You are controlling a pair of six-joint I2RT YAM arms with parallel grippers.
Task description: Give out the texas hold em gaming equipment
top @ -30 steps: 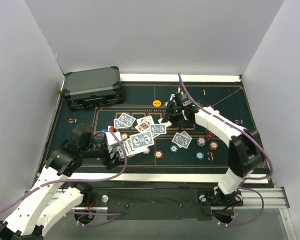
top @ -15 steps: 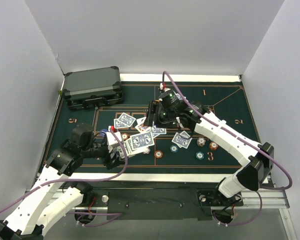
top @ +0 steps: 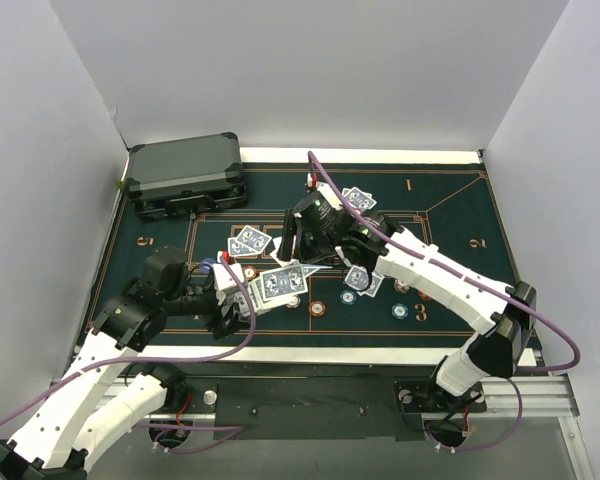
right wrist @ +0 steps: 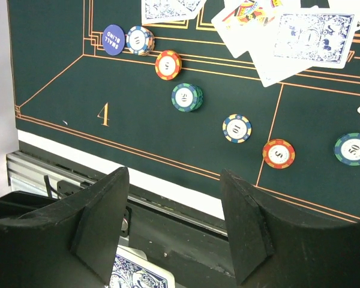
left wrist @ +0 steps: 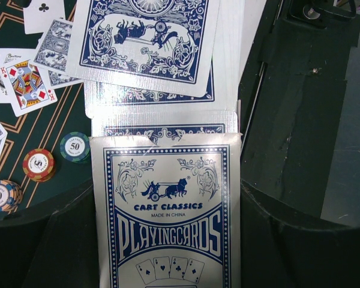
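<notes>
From above, pairs of playing cards (top: 248,241) and poker chips (top: 318,308) lie spread over the green felt worktop (top: 450,200), so dealing looks partly done, with some seats unserved. At the left wrist, the left hand (left wrist: 168,240) clamps the card box (left wrist: 165,198) beneath a fanned deck (left wrist: 145,36). At the right wrist, the right hand (right wrist: 175,186) hangs open and empty above the chips.

Blue-backed cards (top: 248,241) loose on green mat (top: 270,195) — striped chips (right wrist: 186,96) nearby

Lighting's looking bright and even overhead, only soft shadows falling on the mat (top: 450,200); close-up blue-backed cards (left wrist: 145,36) are glaring silvery and blurring slightly.
</notes>
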